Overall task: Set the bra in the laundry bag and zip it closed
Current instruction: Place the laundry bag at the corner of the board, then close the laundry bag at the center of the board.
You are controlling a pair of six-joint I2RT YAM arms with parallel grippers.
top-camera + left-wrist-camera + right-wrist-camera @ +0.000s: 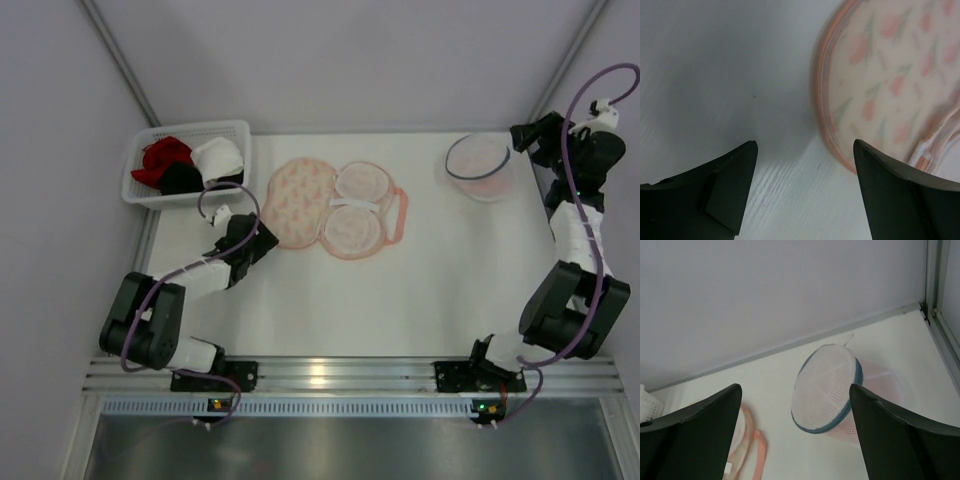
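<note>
Top external view is showing the left pincer (266, 240) standing wide open and empty, just beside the near-left rim of the laundry bag (298, 200). The bag is lying opened out, its long axis running left to right, with the bra (352, 228) resting at its right edge. The right pincer (522, 136), likewise gaping and empty, is hovering well apart, so the left arm is judged nearer.
</note>
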